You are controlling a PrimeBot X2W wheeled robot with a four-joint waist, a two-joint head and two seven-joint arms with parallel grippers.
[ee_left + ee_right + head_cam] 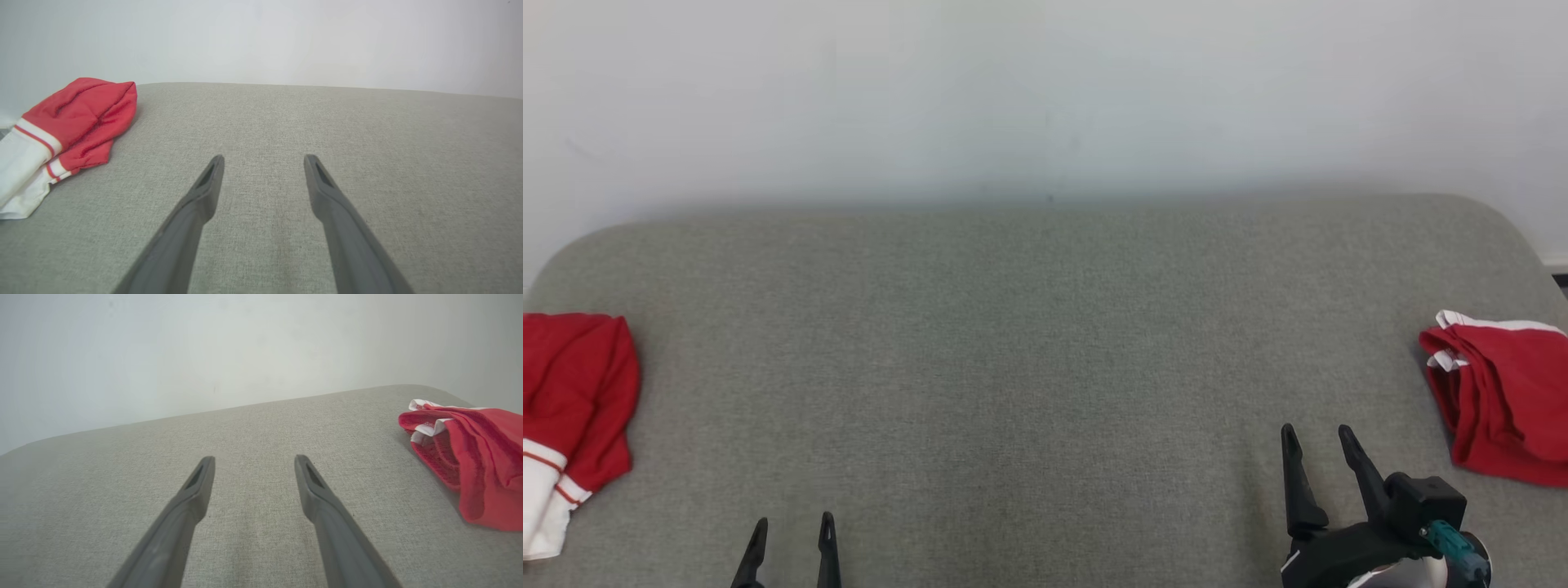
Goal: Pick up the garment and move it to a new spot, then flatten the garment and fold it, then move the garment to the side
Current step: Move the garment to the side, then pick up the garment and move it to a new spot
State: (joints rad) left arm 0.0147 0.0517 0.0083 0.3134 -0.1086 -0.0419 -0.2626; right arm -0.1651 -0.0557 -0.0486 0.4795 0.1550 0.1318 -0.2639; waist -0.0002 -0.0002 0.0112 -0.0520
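Two red garments with white trim lie on a grey fabric surface (1045, 343). One garment (572, 408) sits loosely bunched at the far left edge, also seen in the left wrist view (69, 130). The other garment (1499, 396) lies folded at the far right edge, and the right wrist view shows it too (474, 457). My left gripper (792, 524) is open at the lower left, its fingers (204, 192) apart over bare fabric. My right gripper (1316, 434) is open at the lower right, left of the folded garment, with nothing between its fingers (196, 490).
A plain pale wall (1045, 98) rises directly behind the grey surface. The surface has rounded back corners, and its wide middle stretch lies between the two garments.
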